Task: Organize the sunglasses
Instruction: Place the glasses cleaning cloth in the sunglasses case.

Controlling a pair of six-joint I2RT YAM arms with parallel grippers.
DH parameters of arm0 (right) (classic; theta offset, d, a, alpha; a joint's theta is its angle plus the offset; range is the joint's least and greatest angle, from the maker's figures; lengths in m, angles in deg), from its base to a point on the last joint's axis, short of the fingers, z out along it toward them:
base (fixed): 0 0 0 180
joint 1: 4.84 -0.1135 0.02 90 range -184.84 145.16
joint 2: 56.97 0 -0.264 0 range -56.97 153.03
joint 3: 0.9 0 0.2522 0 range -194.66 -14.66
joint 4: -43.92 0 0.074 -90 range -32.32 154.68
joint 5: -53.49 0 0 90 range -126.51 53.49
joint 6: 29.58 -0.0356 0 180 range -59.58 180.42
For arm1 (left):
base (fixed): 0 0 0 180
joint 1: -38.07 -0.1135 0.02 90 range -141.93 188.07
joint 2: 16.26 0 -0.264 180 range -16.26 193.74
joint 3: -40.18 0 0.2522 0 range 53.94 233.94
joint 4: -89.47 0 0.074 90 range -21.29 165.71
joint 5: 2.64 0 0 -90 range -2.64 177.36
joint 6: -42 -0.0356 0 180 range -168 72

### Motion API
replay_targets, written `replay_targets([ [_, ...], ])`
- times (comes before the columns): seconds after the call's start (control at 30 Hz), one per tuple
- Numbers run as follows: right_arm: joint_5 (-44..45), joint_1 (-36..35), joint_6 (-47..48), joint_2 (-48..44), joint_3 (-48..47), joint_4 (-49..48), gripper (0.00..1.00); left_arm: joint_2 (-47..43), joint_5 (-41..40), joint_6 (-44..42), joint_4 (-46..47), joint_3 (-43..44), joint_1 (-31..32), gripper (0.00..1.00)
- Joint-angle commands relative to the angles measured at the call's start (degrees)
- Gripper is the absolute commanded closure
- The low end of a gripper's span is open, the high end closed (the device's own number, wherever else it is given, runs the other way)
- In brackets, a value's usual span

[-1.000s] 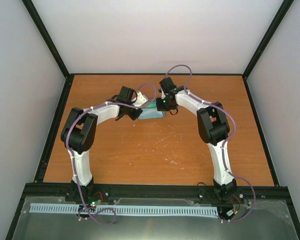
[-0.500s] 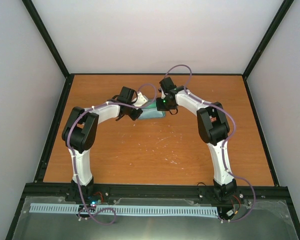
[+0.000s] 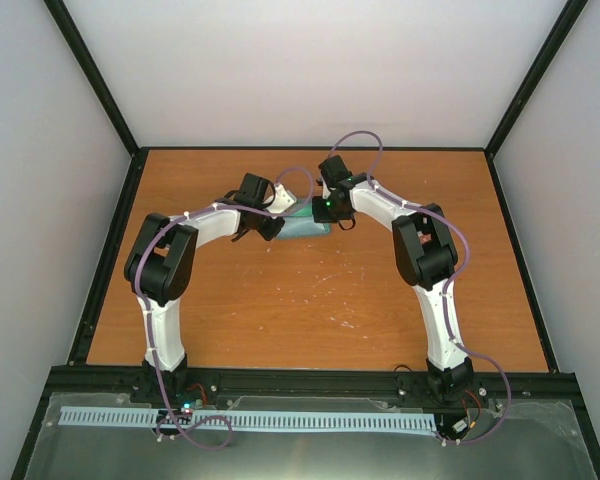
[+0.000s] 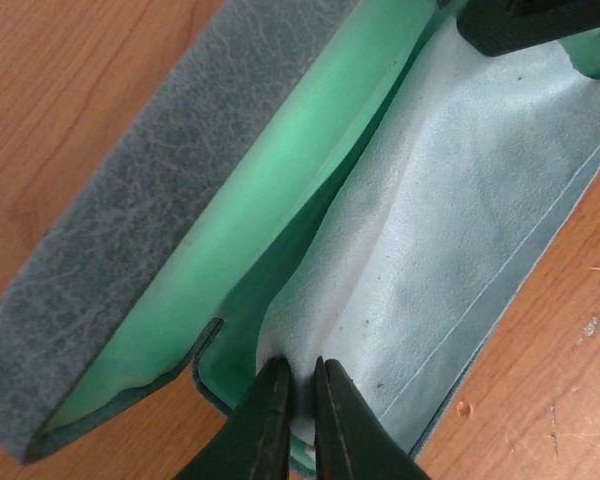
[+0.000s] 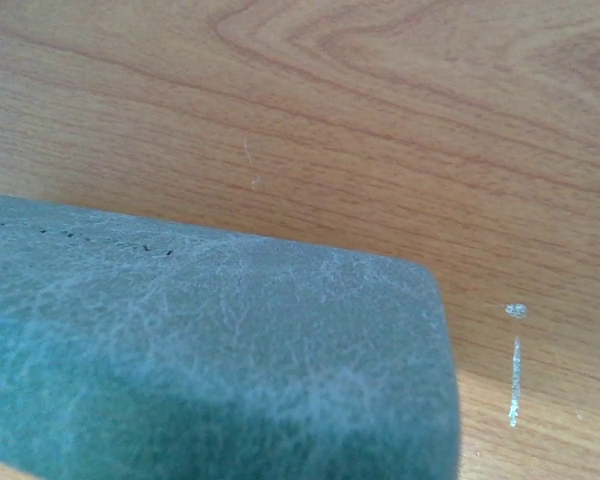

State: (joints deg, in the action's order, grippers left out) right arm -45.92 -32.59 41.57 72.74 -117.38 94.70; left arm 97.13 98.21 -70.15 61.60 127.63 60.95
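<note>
The left arm (image 3: 163,320) and right arm (image 3: 438,322) share white links and bulky black joint housings. Thin purple cables (image 3: 360,132) loop along both. The left tool (image 4: 298,368) has slim, tapered black fingers (image 4: 268,420).

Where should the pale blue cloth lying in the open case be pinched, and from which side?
Pinch the cloth at the raised crease on its end edge, where the left gripper is closed on it. Come from that short end of the case, jaws straddling the crease; elsewhere it lies too flat to pinch.

Left arm (image 3: 162,268) elbow edged slightly inward, right arm (image 3: 423,250) elbow likewise, towards the case (image 3: 305,227)
</note>
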Motion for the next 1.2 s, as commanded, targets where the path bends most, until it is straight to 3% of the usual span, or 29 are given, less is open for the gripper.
replay_targets([
  [0.0, 1.3, -0.4, 0.0, 0.7, -1.2, -0.8, 0.97, 1.0, -0.1, -0.2, 1.0, 2.3, -0.6, 0.88],
  [0.73, 2.5, -0.3, 0.1, 0.3, -0.7, -1.0, 0.88, -2.0, -0.5, 1.1, 1.8, -1.7, -0.5, 0.74],
  [1.03, 2.8, -0.4, -0.3, -0.2, -0.7, -1.2, 0.81, -3.0, -1.6, 1.4, 2.6, -2.4, -0.5, 0.61],
  [1.17, 3.2, -0.3, -0.4, -0.6, -0.3, -1.3, 0.76, -3.8, -2.2, 1.5, 3.0, -3.0, -0.5, 0.45],
])
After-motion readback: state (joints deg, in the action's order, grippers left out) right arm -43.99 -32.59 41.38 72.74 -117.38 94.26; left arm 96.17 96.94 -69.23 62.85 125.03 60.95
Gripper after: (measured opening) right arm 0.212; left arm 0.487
